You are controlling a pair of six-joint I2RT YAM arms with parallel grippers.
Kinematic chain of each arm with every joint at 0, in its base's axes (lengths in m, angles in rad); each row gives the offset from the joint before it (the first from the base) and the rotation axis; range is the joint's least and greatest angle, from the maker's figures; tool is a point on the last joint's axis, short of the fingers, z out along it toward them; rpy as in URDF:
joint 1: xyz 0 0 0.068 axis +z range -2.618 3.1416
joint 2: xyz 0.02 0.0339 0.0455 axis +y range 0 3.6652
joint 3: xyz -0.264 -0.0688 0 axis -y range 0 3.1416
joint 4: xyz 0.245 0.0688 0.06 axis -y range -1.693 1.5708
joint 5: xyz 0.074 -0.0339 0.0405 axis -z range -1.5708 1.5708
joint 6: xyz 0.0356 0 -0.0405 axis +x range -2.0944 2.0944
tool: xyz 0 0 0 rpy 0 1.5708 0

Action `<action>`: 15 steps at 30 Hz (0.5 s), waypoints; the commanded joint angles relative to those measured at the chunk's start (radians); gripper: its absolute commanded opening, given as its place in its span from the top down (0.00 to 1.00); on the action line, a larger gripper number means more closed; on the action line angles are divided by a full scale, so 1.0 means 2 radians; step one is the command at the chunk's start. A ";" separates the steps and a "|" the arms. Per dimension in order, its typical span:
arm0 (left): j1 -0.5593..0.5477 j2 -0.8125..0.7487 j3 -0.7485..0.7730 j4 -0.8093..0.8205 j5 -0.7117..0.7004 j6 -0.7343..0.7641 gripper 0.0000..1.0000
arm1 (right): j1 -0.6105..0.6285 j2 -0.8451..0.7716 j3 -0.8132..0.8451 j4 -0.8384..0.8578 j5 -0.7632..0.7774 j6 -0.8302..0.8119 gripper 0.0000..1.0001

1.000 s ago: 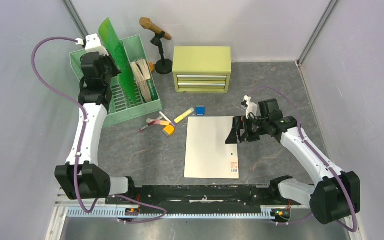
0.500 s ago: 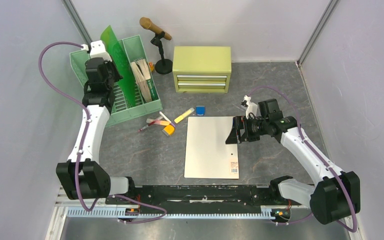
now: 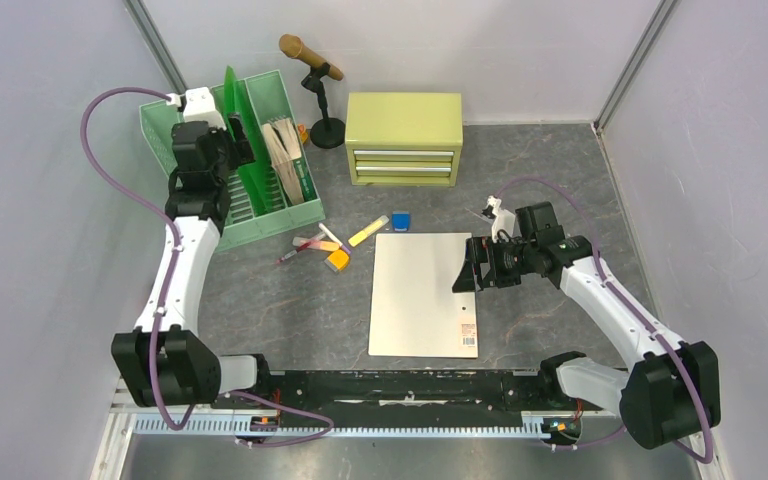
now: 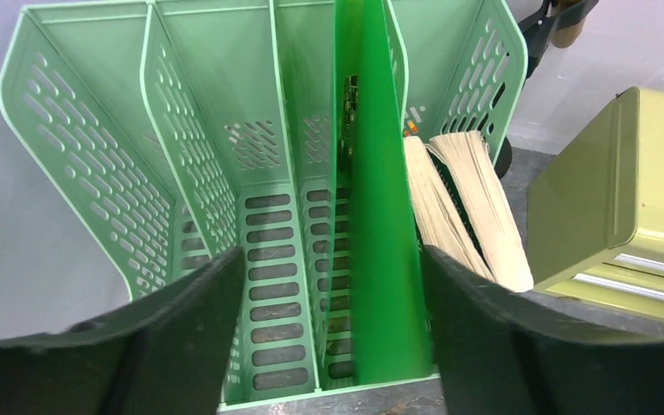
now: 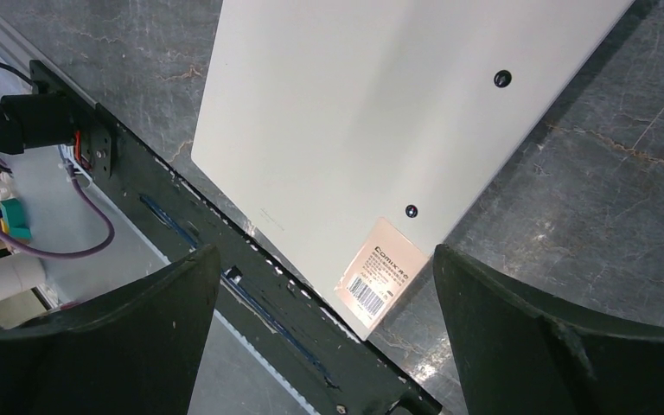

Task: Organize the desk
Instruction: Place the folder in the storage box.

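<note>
On the dark grey desk [image 3: 290, 310], a bright green folder [image 3: 236, 120] stands upright in a slot of the mint file organizer [image 3: 215, 235] at the back left. My left gripper [image 3: 230, 152] hovers at that slot. In the left wrist view the left gripper [image 4: 333, 259] is open, with the green folder [image 4: 372, 216] between its fingers, close to the right one. A white folder [image 3: 425, 290] lies flat mid-desk. My right gripper [image 3: 465, 272] hangs open over its right edge; in the right wrist view the right gripper [image 5: 327, 255] holds nothing above the white folder [image 5: 354, 112].
Pale books [image 3: 282, 150] fill the organizer's right slot. A yellow-green two-drawer cabinet [image 3: 404, 135] and a microphone stand [image 3: 312, 60] stand at the back. Pens [image 3: 310, 245], a yellow marker [image 3: 368, 231], a blue eraser [image 3: 401, 221] and an orange piece [image 3: 337, 261] lie between organizer and white folder.
The green folder went from leaning to upright in the organizer slot. My left gripper moved down slightly and opened, letting the folder go. The right arm barely moved.
</note>
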State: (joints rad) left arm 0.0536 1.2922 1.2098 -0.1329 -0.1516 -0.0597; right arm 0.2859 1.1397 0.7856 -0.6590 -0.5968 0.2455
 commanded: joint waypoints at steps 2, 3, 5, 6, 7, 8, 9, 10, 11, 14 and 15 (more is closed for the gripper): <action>-0.001 -0.029 0.006 0.005 -0.016 -0.003 0.10 | -0.001 -0.013 -0.002 0.011 0.007 -0.007 0.01; -0.001 -0.033 0.006 0.004 -0.017 -0.006 0.06 | -0.001 -0.014 -0.003 0.011 0.007 -0.008 0.01; -0.001 -0.041 0.006 0.000 -0.016 -0.011 0.01 | -0.001 -0.015 -0.005 0.012 0.008 -0.008 0.01; -0.001 -0.045 0.007 -0.002 -0.016 -0.014 0.00 | -0.001 -0.016 -0.005 0.012 0.008 -0.008 0.01; -0.001 -0.050 0.006 -0.004 -0.014 -0.015 0.00 | -0.001 -0.017 -0.006 0.012 0.008 -0.007 0.02; -0.001 -0.055 0.006 -0.006 -0.012 -0.019 0.00 | -0.001 -0.017 -0.007 0.012 0.008 -0.008 0.01; -0.001 -0.060 0.007 -0.008 -0.010 -0.021 0.00 | -0.001 -0.018 -0.008 0.012 0.008 -0.007 0.01; -0.001 -0.063 0.008 -0.011 -0.007 -0.025 0.00 | -0.001 -0.019 -0.009 0.012 0.008 -0.007 0.01; -0.001 -0.069 0.008 -0.014 -0.006 -0.029 0.00 | -0.001 -0.020 -0.009 0.012 0.009 -0.008 0.01; -0.001 -0.086 0.007 -0.024 0.003 -0.043 0.00 | -0.001 -0.021 -0.011 0.012 0.010 -0.007 0.01; -0.001 -0.091 0.005 -0.029 0.009 -0.047 0.00 | -0.001 -0.022 -0.012 0.012 0.010 -0.007 0.02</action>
State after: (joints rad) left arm 0.0536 1.1675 1.2098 -0.1719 -0.1551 -0.0914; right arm 0.2859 1.1206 0.7696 -0.6586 -0.5892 0.2455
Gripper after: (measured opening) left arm 0.993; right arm 0.985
